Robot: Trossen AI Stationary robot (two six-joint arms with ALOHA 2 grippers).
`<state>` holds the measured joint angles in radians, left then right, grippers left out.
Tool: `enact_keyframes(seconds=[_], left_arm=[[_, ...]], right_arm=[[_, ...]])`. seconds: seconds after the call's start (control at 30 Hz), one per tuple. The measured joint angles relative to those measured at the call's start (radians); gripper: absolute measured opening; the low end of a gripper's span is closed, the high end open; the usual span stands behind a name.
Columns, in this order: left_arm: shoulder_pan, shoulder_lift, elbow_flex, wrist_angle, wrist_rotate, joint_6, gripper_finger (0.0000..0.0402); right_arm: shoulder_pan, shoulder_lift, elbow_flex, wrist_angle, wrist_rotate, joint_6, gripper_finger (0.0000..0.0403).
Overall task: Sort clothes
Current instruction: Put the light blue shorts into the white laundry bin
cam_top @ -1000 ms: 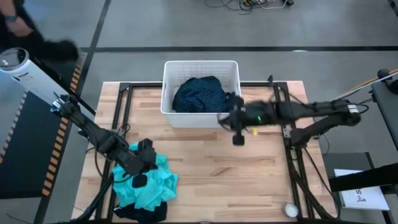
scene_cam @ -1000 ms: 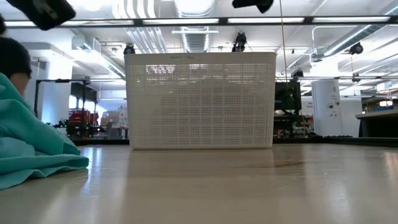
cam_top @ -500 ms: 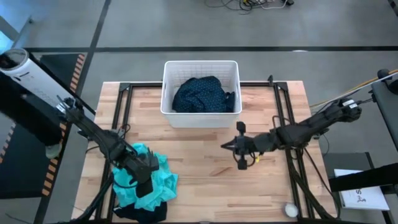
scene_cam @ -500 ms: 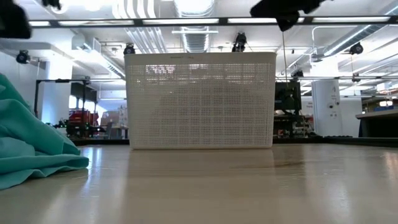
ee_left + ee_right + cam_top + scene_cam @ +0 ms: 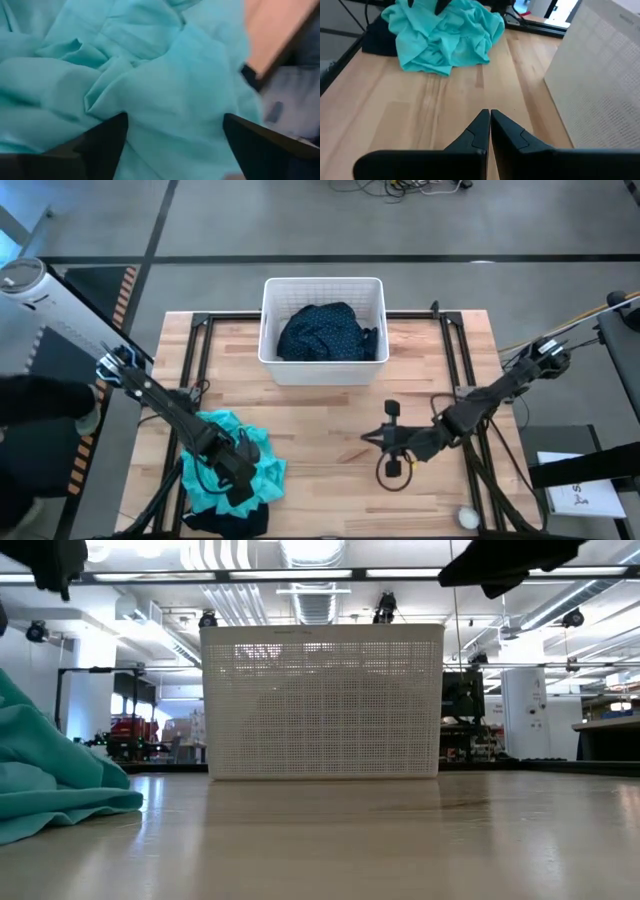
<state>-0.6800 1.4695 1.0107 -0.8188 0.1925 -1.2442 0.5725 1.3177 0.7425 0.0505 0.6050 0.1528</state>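
A crumpled teal shirt [image 5: 215, 480] lies in a heap at the table's near left, on top of a dark garment [image 5: 225, 523]. My left gripper [image 5: 240, 472] is over the heap, pointing down, open, with teal cloth [image 5: 170, 95] between and beyond its fingers. A navy white-dotted garment [image 5: 325, 330] lies inside the white basket [image 5: 322, 281] at the far middle. My right gripper [image 5: 390, 458] hovers shut over bare wood right of centre, holding nothing; its wrist view shows its closed tips [image 5: 489, 120], the shirt [image 5: 445, 35] and the basket wall [image 5: 600, 75]. My left gripper stands open, from above, at the top of the teal shirt's heap [image 5: 165, 125]. I cannot tell whether its fingers touch the cloth.
Bare wood [image 5: 330, 440] lies between the heap and the basket. A small white round object [image 5: 466, 518] sits at the near right corner. Black frame rails [image 5: 460, 350] run along the table's sides. A person in dark clothing [image 5: 40, 400] stands at the table's left.
My right gripper has drawn away from the basket's front right corner toward the table's near edge, staying shut. My left gripper has gone a little toward the near edge, over the teal heap.
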Motion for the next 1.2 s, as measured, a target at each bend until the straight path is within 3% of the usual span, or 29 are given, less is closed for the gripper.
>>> enact_keyframes(seconds=[0.2,0.4,0.57,0.8,1.0,1.2], left_arm=[[-0.001,0.108,-0.014,-0.012,0.000,0.045,0.0336],[-0.001,0.212,-0.016,-0.012,0.001,0.128,0.0293],[-0.001,0.262,-0.013,-0.024,-0.029,0.166,0.0210],[-0.001,0.228,0.022,-0.079,-0.082,0.238,0.0030],[0.005,0.136,0.166,-0.304,-0.260,0.196,0.0034],[0.014,0.064,0.401,-0.491,-0.525,0.196,0.0030]], right_arm=[[0.013,0.045,0.000,0.049,0.001,0.005,0.0000],[0.013,0.051,0.000,0.045,0.001,0.005,0.0000],[0.013,0.051,0.000,0.047,0.001,0.005,0.0000],[0.013,0.051,0.000,0.063,0.001,0.003,0.0000],[0.013,0.051,0.000,0.068,0.001,0.002,0.0000],[0.013,0.051,0.000,0.069,0.001,0.002,0.0000]])
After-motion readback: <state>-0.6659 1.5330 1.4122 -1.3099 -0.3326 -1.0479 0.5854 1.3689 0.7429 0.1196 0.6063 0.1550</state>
